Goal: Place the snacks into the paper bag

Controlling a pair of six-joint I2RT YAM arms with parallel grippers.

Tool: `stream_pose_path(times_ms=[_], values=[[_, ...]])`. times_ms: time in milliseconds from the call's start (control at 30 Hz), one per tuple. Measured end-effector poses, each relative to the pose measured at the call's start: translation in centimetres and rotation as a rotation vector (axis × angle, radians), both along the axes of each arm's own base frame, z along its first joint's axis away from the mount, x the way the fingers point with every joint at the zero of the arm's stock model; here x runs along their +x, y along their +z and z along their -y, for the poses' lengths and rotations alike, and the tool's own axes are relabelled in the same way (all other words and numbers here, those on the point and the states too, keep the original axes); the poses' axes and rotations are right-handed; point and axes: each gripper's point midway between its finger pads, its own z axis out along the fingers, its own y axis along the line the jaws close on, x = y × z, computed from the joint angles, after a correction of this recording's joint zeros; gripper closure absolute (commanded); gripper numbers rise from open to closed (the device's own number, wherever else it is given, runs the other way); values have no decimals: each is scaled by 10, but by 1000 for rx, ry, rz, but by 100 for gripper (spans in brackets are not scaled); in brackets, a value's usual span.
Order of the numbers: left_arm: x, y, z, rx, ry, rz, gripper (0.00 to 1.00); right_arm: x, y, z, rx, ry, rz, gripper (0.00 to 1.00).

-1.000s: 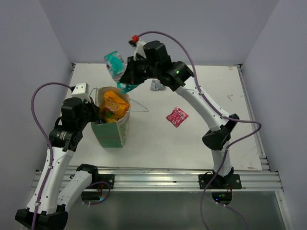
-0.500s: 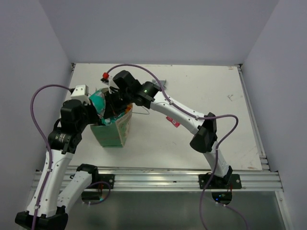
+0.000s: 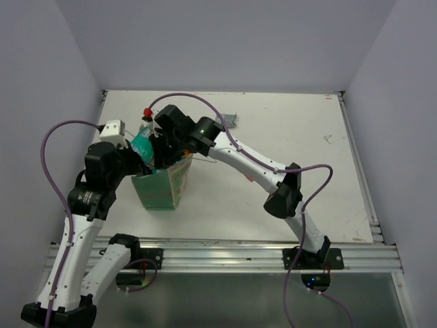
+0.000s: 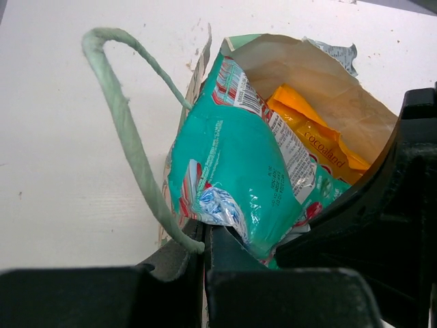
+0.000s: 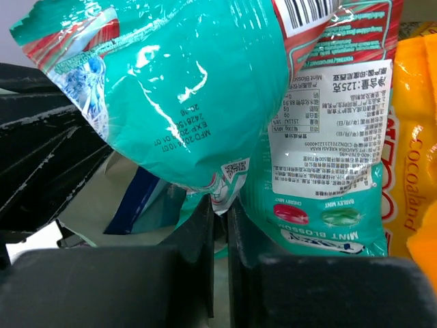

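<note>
Since the earlier frame, the right arm was bent further leftward; the right gripper (image 3: 156, 149), clamped on the teal packet (image 3: 141, 145), was held at the mouth of the paper bag (image 3: 164, 193), left of centre. The bag's rim was pinched by the left gripper (image 3: 128, 162); an orange packet (image 4: 311, 133) lay inside.

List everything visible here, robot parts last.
table: 1, white, under everything
paper bag: 1, beige with green front, standing left on the table
teal packet: 1, teal and red, at the bag's mouth
orange packet: 1, orange, inside the bag
dark blue packet: 1, dark blue, inside the bag, mostly hidden
silver-grey packet: 1, silver-grey, on the table beyond the bag
string handle: 1, pale green, at the bag's rim
left gripper: 1, black, shut on the bag's rim
right gripper: 1, black, shut on the teal packet
</note>
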Motion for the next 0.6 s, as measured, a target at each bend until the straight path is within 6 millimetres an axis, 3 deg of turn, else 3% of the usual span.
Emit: stream_pose_path(times_ms=[133,267,367,433,500,567,600], values=[[3,3,-1,0,5,14,100,5,11,8,-13,-12,38,41],[5,1,-6,20,29,18,100,18,41,27,20,-57,104,31],[6,-2,-10,31,48,29,100,33,91,61,94,-133,174,30],[7,-3,-13,41,64,39,100,47,129,93,154,-209,234,30],[8,-2,-16,48,81,44,100,61,152,134,184,-307,281,30],[8,-2,-19,54,95,45,100,78,153,178,176,-421,304,30],[8,-2,-20,56,98,45,100,85,142,193,152,-465,297,30]])
